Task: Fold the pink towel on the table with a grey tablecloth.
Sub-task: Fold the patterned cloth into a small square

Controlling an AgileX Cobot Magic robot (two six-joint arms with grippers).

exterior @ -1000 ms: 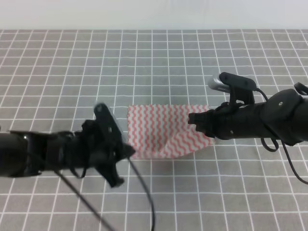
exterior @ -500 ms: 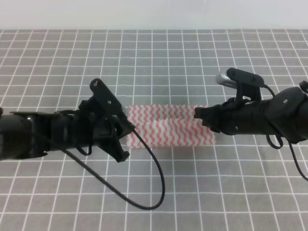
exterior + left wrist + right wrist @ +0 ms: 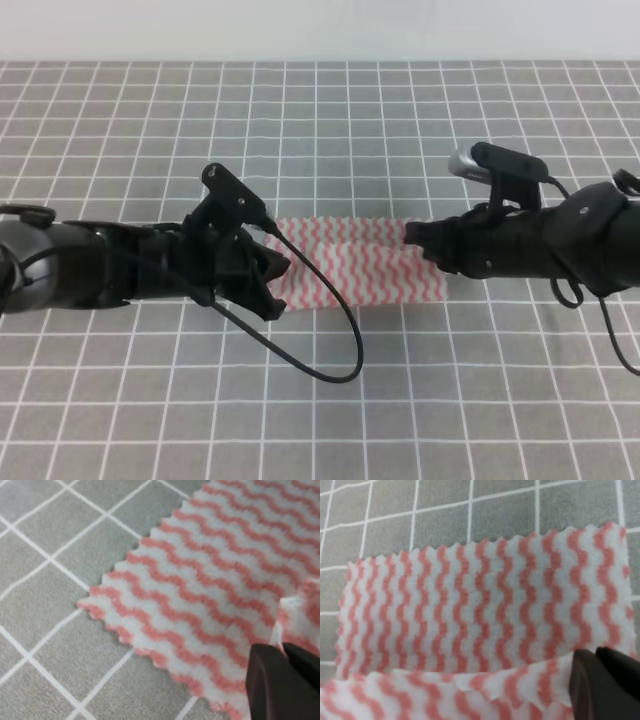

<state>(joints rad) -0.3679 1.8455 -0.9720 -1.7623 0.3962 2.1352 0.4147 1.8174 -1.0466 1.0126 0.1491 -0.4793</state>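
The pink towel (image 3: 350, 268), with pink-red and white wavy stripes, lies on the table with a grey tablecloth (image 3: 320, 120) as a narrow doubled band between my two grippers. My left gripper (image 3: 276, 272) is at the towel's left end. In the left wrist view it (image 3: 283, 649) is shut on a raised bit of the towel (image 3: 200, 585), above the flat lower layer. My right gripper (image 3: 414, 240) is at the towel's right end. In the right wrist view it (image 3: 595, 653) is shut on the upper layer's edge over the towel (image 3: 470, 610).
A black cable (image 3: 335, 345) loops from the left arm over the tablecloth in front of the towel. A pale wall strip (image 3: 320, 30) runs along the far edge of the table. Gridded grey cloth surrounds the towel on all sides.
The towel has gone from partly folded over, with its left part hanging lower, to a straighter, slightly narrower doubled band. My left gripper has moved up and right to the towel's left end. My right gripper has barely shifted.
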